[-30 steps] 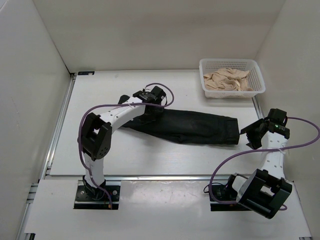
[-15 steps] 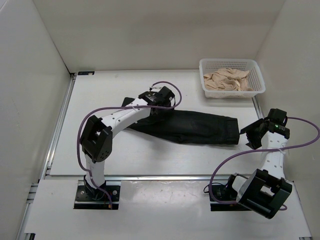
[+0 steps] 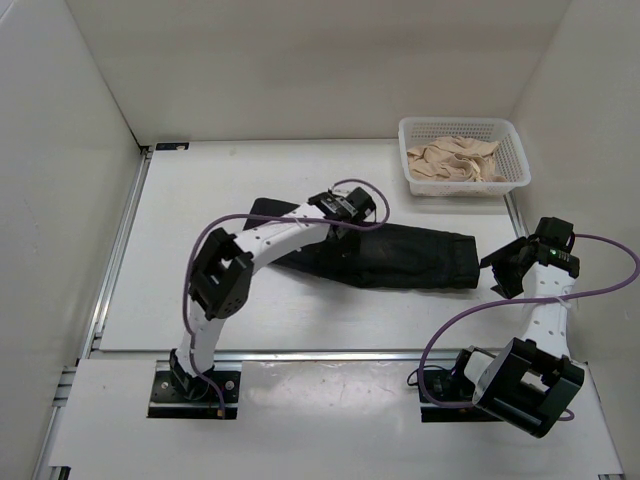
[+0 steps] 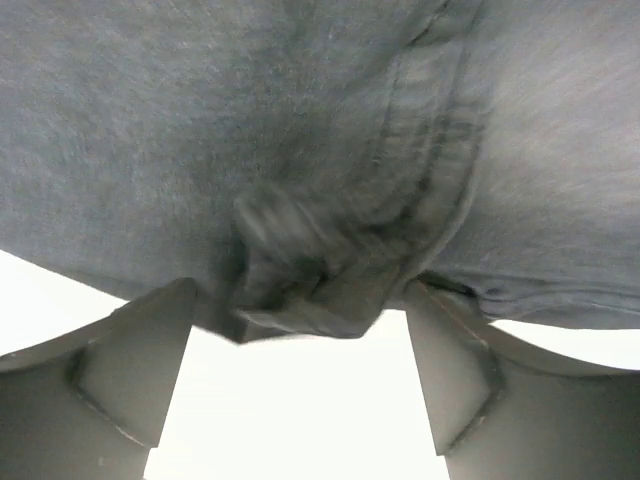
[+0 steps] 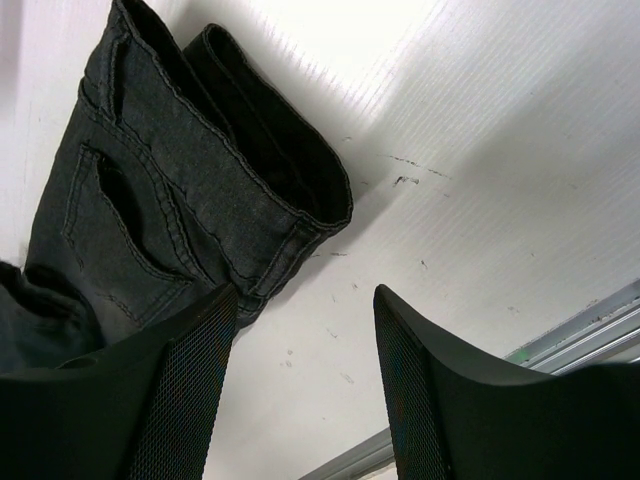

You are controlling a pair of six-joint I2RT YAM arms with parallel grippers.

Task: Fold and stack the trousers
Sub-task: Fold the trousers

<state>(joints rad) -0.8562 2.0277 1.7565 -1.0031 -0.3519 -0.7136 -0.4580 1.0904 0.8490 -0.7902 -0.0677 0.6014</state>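
Note:
The black trousers (image 3: 420,255) lie across the middle of the table, their left end doubled back over the body. My left gripper (image 3: 350,215) hovers over that folded part. In the left wrist view its fingers (image 4: 150,350) stand wide apart, open, with a crumpled fold of the trousers (image 4: 300,150) just beyond the fingertips of the left gripper (image 4: 300,300). My right gripper (image 3: 497,272) sits off the trousers' right end. In the right wrist view the right gripper (image 5: 305,295) is open over bare table, beside the waistband and pocket of the trousers (image 5: 150,190).
A white basket (image 3: 515,150) holding beige cloth stands at the back right. White walls enclose the table on three sides. A metal rail (image 5: 560,330) runs along the table's edge near my right gripper.
My left gripper has swept to the right over the trousers, carrying the left end of the cloth with it, and has opened, letting the fabric go. The right arm has not moved.

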